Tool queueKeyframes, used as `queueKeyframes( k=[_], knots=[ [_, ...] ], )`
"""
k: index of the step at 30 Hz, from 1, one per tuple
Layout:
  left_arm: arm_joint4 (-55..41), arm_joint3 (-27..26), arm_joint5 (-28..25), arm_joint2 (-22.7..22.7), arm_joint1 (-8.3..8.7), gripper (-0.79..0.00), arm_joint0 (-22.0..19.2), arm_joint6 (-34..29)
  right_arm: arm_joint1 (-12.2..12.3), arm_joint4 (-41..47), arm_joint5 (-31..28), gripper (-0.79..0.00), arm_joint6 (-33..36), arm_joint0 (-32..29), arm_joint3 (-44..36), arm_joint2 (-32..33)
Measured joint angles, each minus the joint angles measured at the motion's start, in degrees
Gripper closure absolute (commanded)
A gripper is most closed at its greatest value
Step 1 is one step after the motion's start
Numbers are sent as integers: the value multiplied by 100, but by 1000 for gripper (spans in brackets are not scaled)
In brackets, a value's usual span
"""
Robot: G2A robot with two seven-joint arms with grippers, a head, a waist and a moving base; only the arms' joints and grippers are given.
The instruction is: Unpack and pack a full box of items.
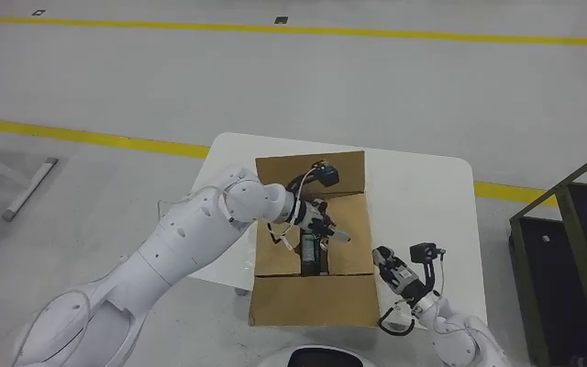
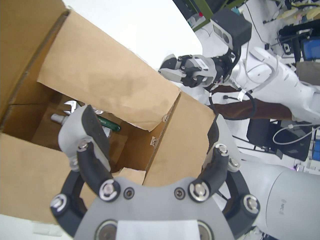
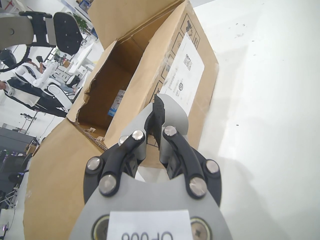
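An open cardboard box (image 1: 312, 298) stands in the middle of the white table (image 1: 422, 197), flaps folded outward. My left gripper (image 1: 323, 229) hangs over the box's opening, open, with nothing between its fingers (image 2: 86, 126). In the left wrist view a green-handled tool (image 2: 110, 125) and a metal wrench (image 2: 70, 107) lie on the box floor. A dark item (image 1: 313, 253) lies inside in the top view. My right gripper (image 1: 385, 261) is shut and empty, just outside the box wall (image 3: 190, 58) that bears a white label. A blue-labelled item (image 3: 117, 103) lies inside.
Bare white tabletop (image 3: 262, 88) spreads on the side of the box where my right gripper is. A green-framed rack (image 1: 550, 266) stands beyond the table's right edge. The box flaps (image 2: 100, 76) stick out around the opening.
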Motion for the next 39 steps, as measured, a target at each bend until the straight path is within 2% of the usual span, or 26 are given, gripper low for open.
queueKeyframes(
  k=[6, 9, 18, 23, 28, 32, 39],
  knots=[
    [983, -598, 1213, -192, 197, -785, 311, -146, -10, 29, 326, 0, -615, 191, -171, 186],
    [1351, -840, 1643, -185, 241, -785, 435, -288, -24, -68, 429, 0, -830, 321, -228, 138],
    [1430, -846, 1658, -174, 242, -785, 435, -294, -71, -955, 843, 0, -1647, 610, -159, -136],
    [1430, -847, 1658, -174, 242, -785, 435, -294, -98, -797, 978, 0, -1560, 712, 19, -230],
    [1611, -877, 1690, -106, 242, -785, 483, -262, -96, -542, 867, 0, -1457, 728, 94, -169],
    [2483, -1062, 2141, 178, 172, -785, 505, -532, -87, -557, 792, 0, -1466, 689, 115, -122],
    [3664, -1074, 2890, 758, -128, -785, 303, -1327, -96, -222, 713, 0, -1405, 692, 147, -90]
  ],
)
